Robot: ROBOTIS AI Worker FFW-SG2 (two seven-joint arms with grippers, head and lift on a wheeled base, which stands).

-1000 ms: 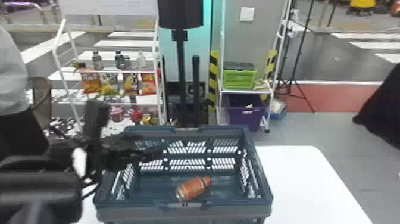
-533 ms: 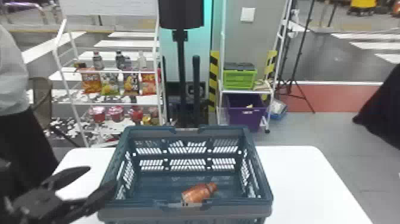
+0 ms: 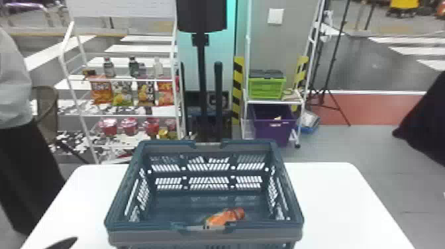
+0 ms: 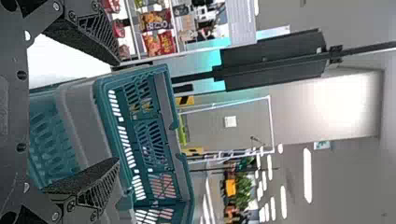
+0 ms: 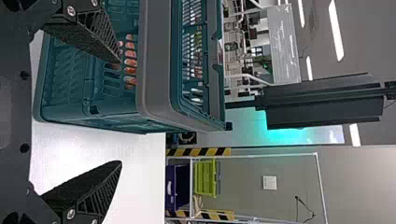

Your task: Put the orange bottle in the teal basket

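Slanting away rightward, orange bottle [image 3: 221,218] in basket [image 3: 149,236], left hand [image 3: 63,243] wide, right hand [image 5: 120,112] wide

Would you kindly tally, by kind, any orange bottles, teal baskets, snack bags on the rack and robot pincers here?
Orange bottle: 1
Teal basket: 1
Snack bags: 4
Pincers, left pincer and right pincer: 2
Total: 8
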